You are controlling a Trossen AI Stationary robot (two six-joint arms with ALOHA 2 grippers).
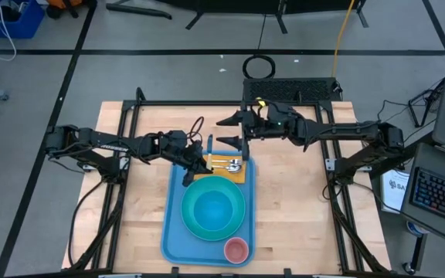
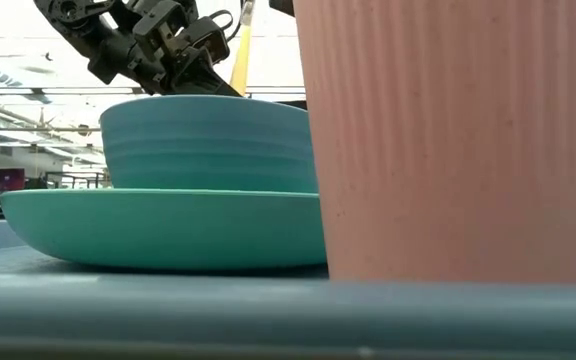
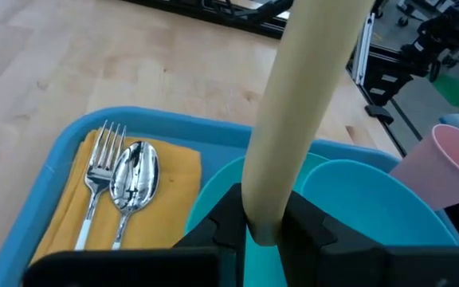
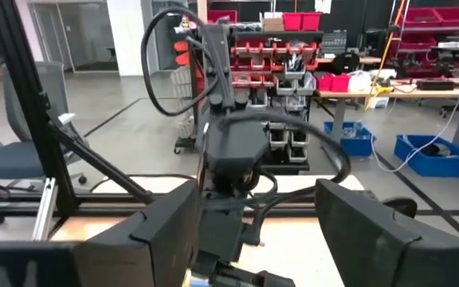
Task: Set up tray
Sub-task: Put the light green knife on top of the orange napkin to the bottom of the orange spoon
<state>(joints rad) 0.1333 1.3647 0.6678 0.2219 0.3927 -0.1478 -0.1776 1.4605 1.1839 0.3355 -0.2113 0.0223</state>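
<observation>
- Left wrist view: my left gripper [image 3: 263, 231] clamps a cream handle [image 3: 293, 112] above the bowl [image 3: 373, 199], upright for placing on the tray [image 3: 62, 151].
- Right gripper [image 1: 234, 130] open, waiting behind the tray.

Left gripper [image 1: 200, 164] apparently clamped low; right gripper [image 1: 228, 130] raised, fingers spread

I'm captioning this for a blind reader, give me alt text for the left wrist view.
The left end effector grips a cream-colored rod above a turquoise bowl. Beside it, a fork and spoon lie on a yellow napkin in the light-blue tray.
</observation>
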